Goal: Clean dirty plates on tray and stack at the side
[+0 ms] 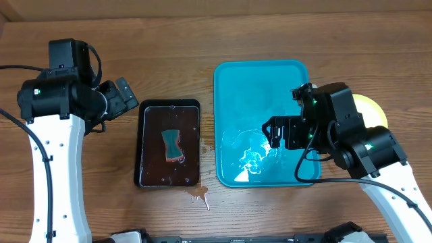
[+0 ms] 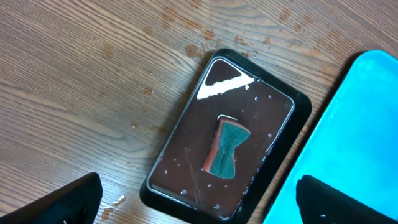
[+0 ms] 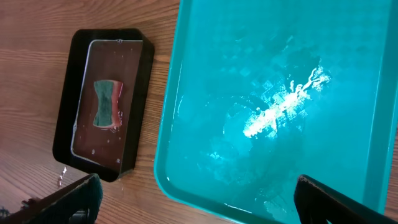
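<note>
Plainly the teal tray [image 1: 256, 88] holds no plate, only a film of water. Right of the teal tray, one pale yellow-green plate [image 1: 372, 111] peeks out from under the right arm. Whether others lie stacked beneath it I cannot tell.

The risk lies there: the right pincer [image 1: 273, 131], spread wide and empty over the teal tray, belongs to an arm that covers the plate. A careless swing could knock it off the surface [image 1: 169, 40].

Left of the teal tray sits one black tray [image 1: 141, 135] with one sponge [image 1: 173, 145] in it. One small puddle [image 1: 199, 196] lies on the wood between the two trays' near corners and could spread. The left pincer [image 1: 128, 94], further left, gapes wide too, holding nothing.
</note>
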Tool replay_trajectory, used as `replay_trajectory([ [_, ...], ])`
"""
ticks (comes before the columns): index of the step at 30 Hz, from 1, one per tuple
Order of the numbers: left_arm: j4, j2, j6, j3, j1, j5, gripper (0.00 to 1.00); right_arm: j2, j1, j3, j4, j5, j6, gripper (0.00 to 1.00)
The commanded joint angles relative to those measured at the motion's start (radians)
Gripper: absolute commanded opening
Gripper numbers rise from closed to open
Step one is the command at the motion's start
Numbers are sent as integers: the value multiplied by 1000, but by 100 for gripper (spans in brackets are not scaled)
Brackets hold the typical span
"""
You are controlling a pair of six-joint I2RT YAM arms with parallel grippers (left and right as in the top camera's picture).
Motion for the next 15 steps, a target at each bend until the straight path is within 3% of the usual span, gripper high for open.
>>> replay_trajectory([
  [1,0,2,12,16,5,3,100,-3,3,23,3,10,-4,100],
  [10,0,2,12,16,5,4,100,-5,3,23,0,17,-4,100],
  [15,0,2,12,16,5,4,100,-96,-4,21,18,218,-4,100],
])
